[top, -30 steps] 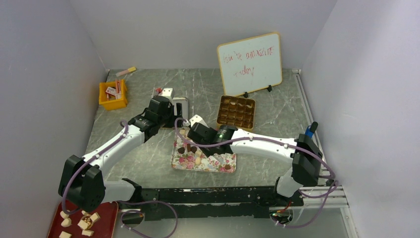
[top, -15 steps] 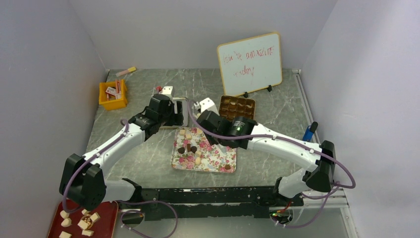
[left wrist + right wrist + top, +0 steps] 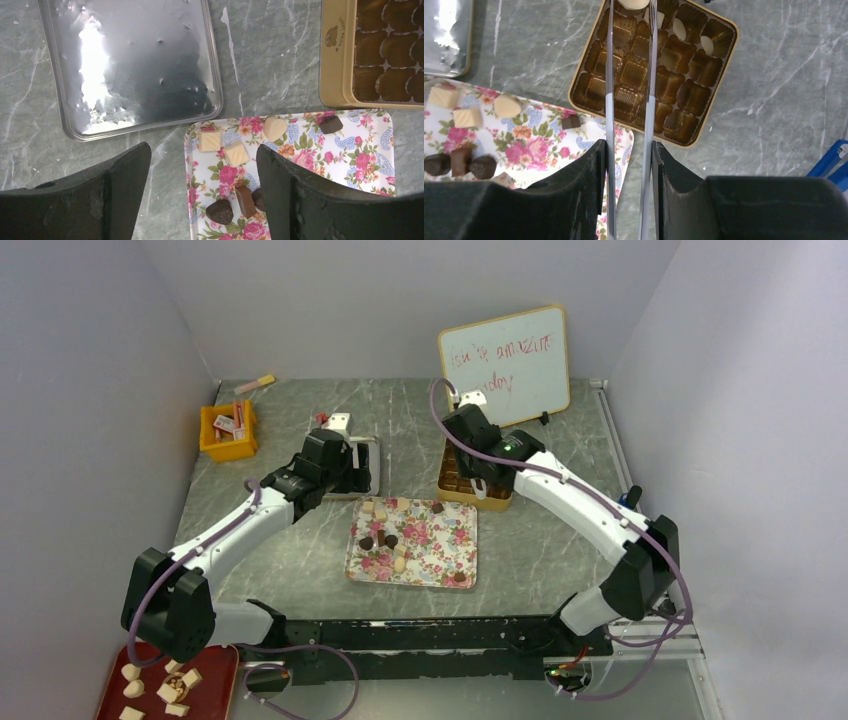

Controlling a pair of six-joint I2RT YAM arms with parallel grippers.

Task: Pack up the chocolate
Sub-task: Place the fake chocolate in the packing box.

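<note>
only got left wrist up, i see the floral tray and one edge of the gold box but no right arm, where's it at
Observer: The right fingers are shut on tweezers, held out over the gold box.
Operator: anything in the tweezers
Observer: Yes, a cream-white chocolate sits between the tips, at the box's far edge.
Operator: any chocolate off the floral tray
Observer: Several cream pieces lie on a dark red tray beside the left arm's base.
</note>
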